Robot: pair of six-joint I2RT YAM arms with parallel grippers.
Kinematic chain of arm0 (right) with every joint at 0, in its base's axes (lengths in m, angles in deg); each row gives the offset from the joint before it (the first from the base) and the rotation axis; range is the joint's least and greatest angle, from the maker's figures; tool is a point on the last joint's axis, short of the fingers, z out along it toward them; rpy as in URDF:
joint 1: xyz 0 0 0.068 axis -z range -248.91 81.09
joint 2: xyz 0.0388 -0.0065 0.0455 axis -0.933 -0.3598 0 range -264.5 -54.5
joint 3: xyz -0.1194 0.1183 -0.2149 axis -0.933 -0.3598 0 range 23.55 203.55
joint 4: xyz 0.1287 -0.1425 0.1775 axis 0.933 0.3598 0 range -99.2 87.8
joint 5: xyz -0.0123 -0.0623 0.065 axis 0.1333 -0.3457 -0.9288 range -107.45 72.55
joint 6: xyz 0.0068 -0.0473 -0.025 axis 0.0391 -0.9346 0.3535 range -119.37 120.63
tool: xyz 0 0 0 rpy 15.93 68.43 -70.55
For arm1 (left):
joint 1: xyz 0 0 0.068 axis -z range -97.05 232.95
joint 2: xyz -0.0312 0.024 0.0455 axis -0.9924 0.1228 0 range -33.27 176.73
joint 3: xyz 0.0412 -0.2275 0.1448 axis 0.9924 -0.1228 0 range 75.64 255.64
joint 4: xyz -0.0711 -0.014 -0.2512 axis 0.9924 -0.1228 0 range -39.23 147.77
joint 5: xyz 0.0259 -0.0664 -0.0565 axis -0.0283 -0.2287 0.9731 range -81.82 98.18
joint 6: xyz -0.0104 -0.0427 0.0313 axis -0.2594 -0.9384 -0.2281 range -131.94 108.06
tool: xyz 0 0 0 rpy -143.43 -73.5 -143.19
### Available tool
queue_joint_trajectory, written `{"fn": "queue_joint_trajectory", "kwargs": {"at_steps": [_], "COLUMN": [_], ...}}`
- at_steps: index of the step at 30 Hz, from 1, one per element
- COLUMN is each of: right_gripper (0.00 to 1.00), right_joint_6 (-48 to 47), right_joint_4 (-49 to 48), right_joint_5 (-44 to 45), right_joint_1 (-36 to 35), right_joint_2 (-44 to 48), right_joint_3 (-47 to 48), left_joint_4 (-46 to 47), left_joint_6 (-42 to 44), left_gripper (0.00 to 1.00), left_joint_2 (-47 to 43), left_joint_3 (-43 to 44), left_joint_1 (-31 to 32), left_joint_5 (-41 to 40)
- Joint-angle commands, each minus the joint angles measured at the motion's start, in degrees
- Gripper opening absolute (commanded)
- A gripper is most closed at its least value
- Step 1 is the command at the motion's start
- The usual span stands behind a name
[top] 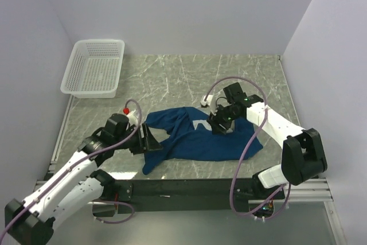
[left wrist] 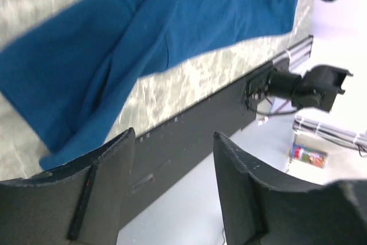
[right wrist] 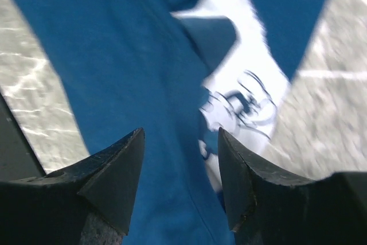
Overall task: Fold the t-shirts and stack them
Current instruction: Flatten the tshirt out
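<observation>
T-shirt (top: 200, 139), dark blue, one item: lies rumpled and partly folded on the marbled table (top: 172, 73), near its front edge, between the two arms. Pale print (right wrist: 246, 101) showing; blurred, possibly a cartoon figure. Left gripper (top: 150, 140): fingers apart, holding nothing, at the shirt's left edge. Right gripper (top: 219, 123): fingers apart, holding nothing, over the print. White mesh basket (top: 94, 67): far left corner.

A white mesh basket (top: 94, 67) sits at the far left corner of the grey marbled tabletop (top: 183, 70), close to the pale walls (top: 189, 10).
</observation>
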Motion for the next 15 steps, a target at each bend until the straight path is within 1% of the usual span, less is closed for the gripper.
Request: {"fn": "queue_joint_trajectory", "kwargs": {"at_steps": [1, 2, 4, 5, 7, 8, 9, 10, 12, 15], "right_gripper": [0.61, 0.61, 0.61, 0.61, 0.61, 0.61, 0.62, 0.62, 0.62, 0.62], "right_joint_6": [2.5, 2.4, 0.6, -0.3, -3.6, -4.3, -4.8, -5.9, -6.1, -6.1], "right_joint_4": [-0.1, 1.3, 2.7, 4.1, 5.0, 5.7, 6.1, 6.5, 6.5, 6.0], "right_joint_5": [4.5, 3.7, 3.4, 4.3, 5.0, 5.1, 4.8, 4.5, 4.5, 4.7], "right_joint_1": [5.2, 7.5, 12.3, 15.9, 18.9, 20.9, 21.3, 21.7, 22.0, 22.6], "right_joint_2": [2.4, 4.3, 6.2, 7.6, 9.0, 9.9, 10.0, 10.0, 8.9, 6.3], "right_joint_3": [0.6, 0.3, -1.1, -1.7, -3.9, -4.6, -5.2, -6.1, -6.6, -6.4], "left_joint_4": [7.3, 8.1, 9.1, 9.6, 10.6, 10.8, 10.5, 9.8, 8.7, 7.3], "left_joint_6": [2.8, 4.3, 6.3, 7.5, 11.7, 14.8, 16.0, 17.1, 19.7, 20.7], "left_gripper": [0.63, 0.63, 0.64, 0.63, 0.64, 0.63, 0.63, 0.62, 0.61, 0.6], "left_joint_2": [5.3, 9.4, 14.4, 19.7, 25.5, 31.4, 34.3, 39.5, 43.7, 49.0], "left_joint_3": [5.0, 6.8, 9.3, 11.8, 14.1, 16.9, 18.4, 21.3, 23.8, 27.2], "left_joint_1": [1.1, 1.2, 2.5, 3.1, 4.6, 5.1, 5.7, 6.9, 8.0, 10.7], "left_joint_5": [-2.9, -3.1, -5.0, -5.2, -4.5, -3.3, -3.9, -5.0, -7.1, -8.6]}}
